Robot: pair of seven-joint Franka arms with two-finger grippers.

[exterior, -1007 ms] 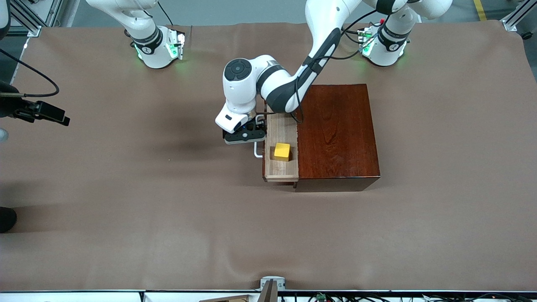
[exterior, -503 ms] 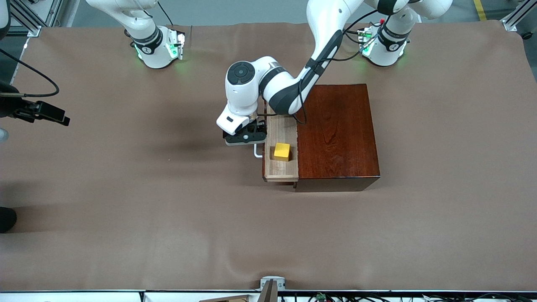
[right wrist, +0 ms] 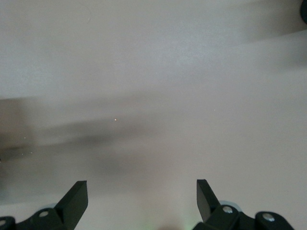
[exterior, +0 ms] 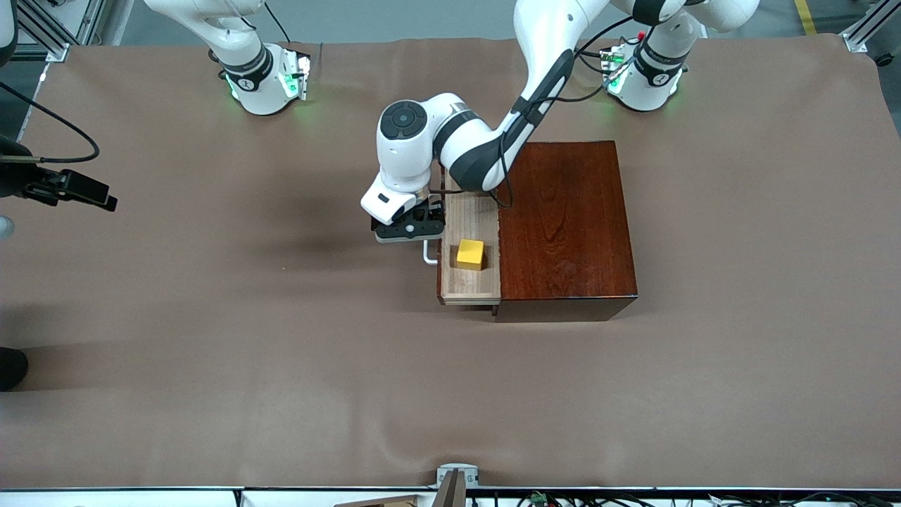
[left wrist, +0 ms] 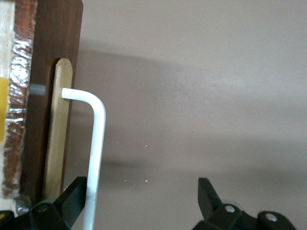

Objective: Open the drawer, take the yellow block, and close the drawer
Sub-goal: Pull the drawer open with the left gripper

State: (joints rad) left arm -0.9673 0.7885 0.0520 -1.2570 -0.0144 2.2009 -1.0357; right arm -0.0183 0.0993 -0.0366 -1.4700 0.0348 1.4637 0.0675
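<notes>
The glossy mahogany box stands mid-table. Its drawer is pulled partly out toward the right arm's end, and the yellow block lies in its light-wood tray. My left gripper is at the white handle. In the left wrist view the gripper is open, with the handle bar between its fingers and close against one finger. That view also shows the drawer front and a sliver of the yellow block. My right gripper is open and empty over bare cloth. It is at the left edge of the front view.
Brown cloth covers the whole table. My black right gripper juts in at the left edge of the front view. A small metal mount sits at the table edge nearest the front camera.
The drawer has slid slightly farther out toward the right arm's end, with the block in it. The left gripper moved the same way with the handle.
</notes>
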